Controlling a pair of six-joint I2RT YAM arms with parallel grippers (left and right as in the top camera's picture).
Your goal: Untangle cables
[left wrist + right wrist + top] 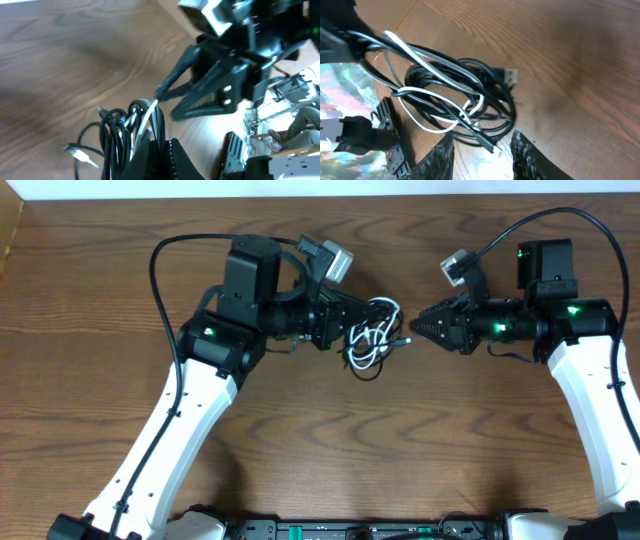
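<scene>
The right end effector [482,150], open, hangs short of the tangled thin black cord [470,64] and thin white cord [410,48] over the brown wooden worktop [570,60]. Beyond, the left end effector [159,145] clamps them; tugging against that grip could tighten the knot.

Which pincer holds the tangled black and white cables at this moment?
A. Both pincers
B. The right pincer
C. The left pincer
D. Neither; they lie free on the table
C: the left pincer is shut on the cables, while the right pincer stands open beside them.
</scene>
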